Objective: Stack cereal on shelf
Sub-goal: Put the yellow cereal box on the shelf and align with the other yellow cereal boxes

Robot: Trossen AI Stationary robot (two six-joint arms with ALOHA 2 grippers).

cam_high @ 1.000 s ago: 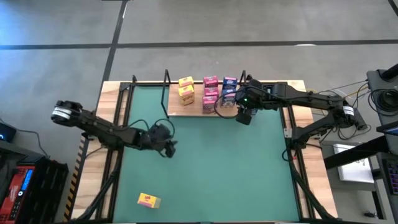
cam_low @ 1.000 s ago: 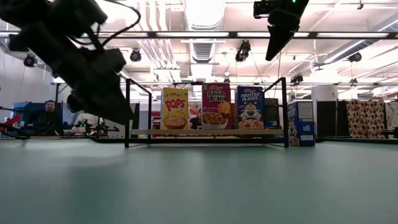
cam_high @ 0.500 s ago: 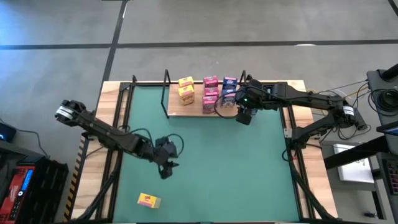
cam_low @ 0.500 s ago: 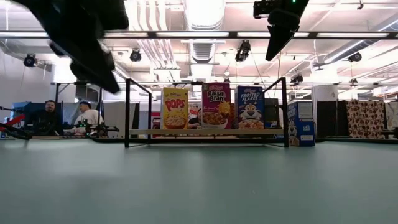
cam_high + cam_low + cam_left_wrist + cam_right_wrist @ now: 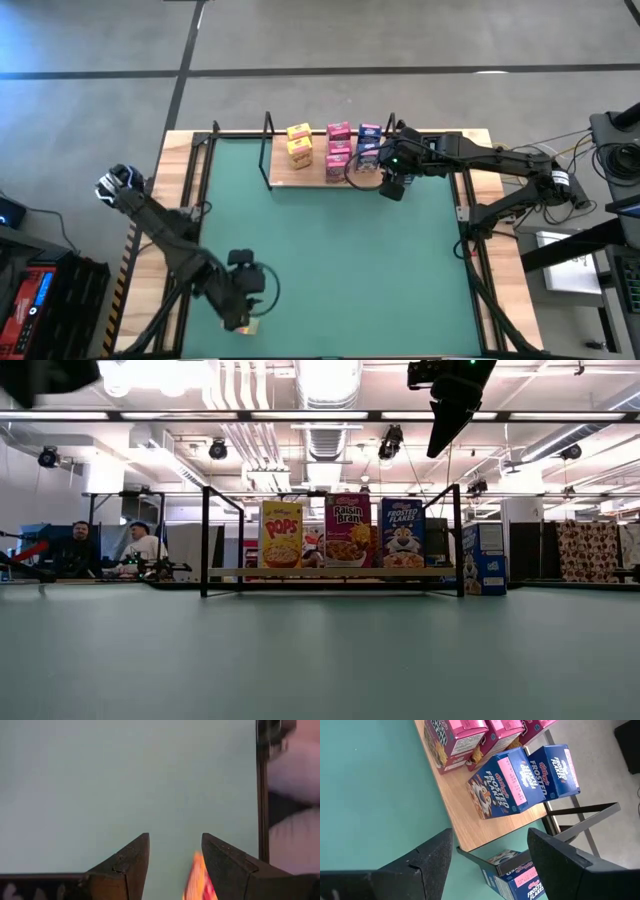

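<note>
Left gripper (image 5: 240,318) spread, empty, well above the yellow box (image 5: 251,326) at the table's (image 5: 340,260) near edge. Right gripper (image 5: 392,187) spread, empty, beside the shelf (image 5: 300,176) holding the other boxes (image 5: 340,146).

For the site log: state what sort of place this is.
Likely a robotics lab or workshop hall: exposed ceiling ducts and spotlights, people seated at benches behind the table, and a wooden shelf of cereal boxes.
</note>
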